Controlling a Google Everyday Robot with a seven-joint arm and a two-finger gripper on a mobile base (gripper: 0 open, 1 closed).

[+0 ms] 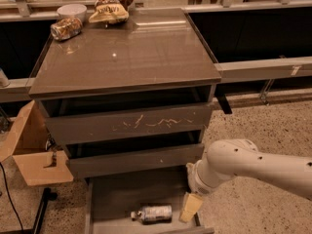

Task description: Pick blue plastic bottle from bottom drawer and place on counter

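Note:
The blue plastic bottle (pixel 151 213) lies on its side on the floor of the open bottom drawer (pixel 117 196), near the drawer's front, cap to the left. My gripper (pixel 190 207) hangs from the white arm (pixel 243 167) over the drawer's right side, just right of the bottle and apart from it. Both pale fingers show. The counter (pixel 131 52) is the glossy grey-brown top of the cabinet above.
On the counter's back left are a shiny can (pixel 66 28) on its side, a white bowl (pixel 71 10) and a chip bag (pixel 108 9). The top drawer (pixel 129 125) has a scratched front. An open cardboard box (pixel 31 152) stands to the cabinet's left.

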